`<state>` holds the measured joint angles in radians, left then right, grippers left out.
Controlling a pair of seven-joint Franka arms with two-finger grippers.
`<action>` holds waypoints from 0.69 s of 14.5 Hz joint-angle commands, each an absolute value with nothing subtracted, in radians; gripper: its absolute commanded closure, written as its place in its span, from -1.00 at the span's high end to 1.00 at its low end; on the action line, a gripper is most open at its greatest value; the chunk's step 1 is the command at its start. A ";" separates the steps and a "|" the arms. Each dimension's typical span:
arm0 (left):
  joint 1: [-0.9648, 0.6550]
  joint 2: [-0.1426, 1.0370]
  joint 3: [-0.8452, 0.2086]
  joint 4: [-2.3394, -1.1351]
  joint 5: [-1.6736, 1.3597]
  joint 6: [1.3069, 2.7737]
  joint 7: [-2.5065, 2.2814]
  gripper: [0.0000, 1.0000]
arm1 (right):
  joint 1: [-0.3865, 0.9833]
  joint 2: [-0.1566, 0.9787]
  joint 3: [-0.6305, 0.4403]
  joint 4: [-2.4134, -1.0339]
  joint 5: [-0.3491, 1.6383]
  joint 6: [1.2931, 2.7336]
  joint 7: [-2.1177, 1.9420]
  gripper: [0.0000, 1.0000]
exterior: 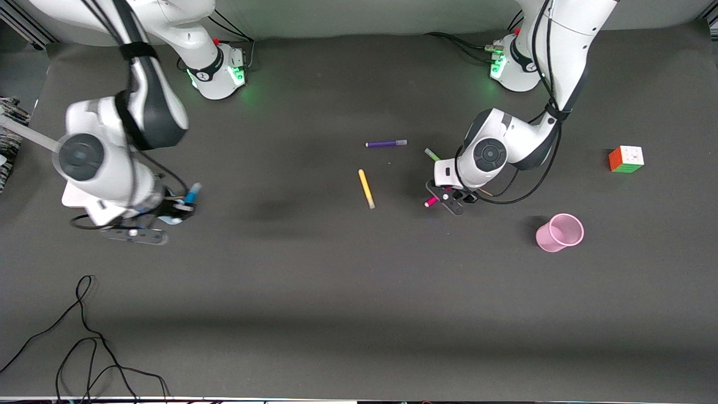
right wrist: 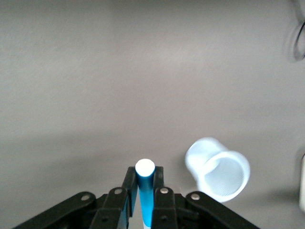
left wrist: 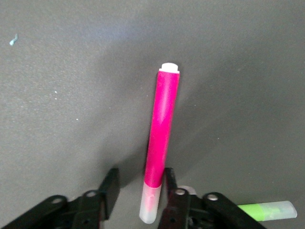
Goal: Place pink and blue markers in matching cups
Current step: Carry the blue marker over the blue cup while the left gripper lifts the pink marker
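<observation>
**Step in hand: grasping the pink marker.** The left gripper [left wrist: 141,172] is down at the tabletop [exterior: 348,292]. Its fingers are open and straddle the magenta-pink marker with the pale cap [left wrist: 161,129] near the cap end. One finger touches the barrel and the other stands apart from it. Centre the barrel between the fingers before closing fully, so that the marker neither rolls nor pivots. Lift straight up. The light pink translucent plastic cup [exterior: 560,232] stands upright at about 4 o'clock from this gripper in the front view, well apart from it.

The right gripper [right wrist: 145,174] is clamped on the bright blue marker [right wrist: 145,191] and holds it near the pale blue translucent cup [right wrist: 219,174].

**View differences.** Only the left wrist view shows the gap at one finger. The front view shows just the marker's tip there. Only the right wrist view shows the blue cup clearly, because the right arm largely covers it in the front view. Only the front view shows the pink cup.
</observation>
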<state>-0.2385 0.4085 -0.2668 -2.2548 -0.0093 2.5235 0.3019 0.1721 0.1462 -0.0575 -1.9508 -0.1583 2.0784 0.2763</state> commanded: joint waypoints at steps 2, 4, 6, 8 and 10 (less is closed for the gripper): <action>-0.261 0.410 -0.256 -2.252 0.002 2.503 0.267 -0.73 | 0.184 -0.012 -0.155 -2.222 -0.260 2.387 0.134 -1.00; -0.261 0.410 -0.256 -2.249 0.002 2.503 0.255 -0.92 | 0.186 -0.052 -0.198 -2.304 -0.282 2.494 0.092 -1.00; -0.259 0.405 -0.256 -2.241 0.002 2.494 0.255 -0.92 | 0.186 -0.087 -0.227 -2.357 -0.282 2.546 0.063 -1.00; -0.249 0.388 -0.253 -2.182 0.002 2.391 0.255 -0.92 | 0.186 -0.115 -0.265 -2.433 -0.282 2.618 0.037 -1.00; -0.229 0.371 -0.249 -2.058 -0.003 2.201 0.250 -0.92 | 0.186 -0.115 -0.305 -2.499 -0.284 2.728 -0.004 -1.00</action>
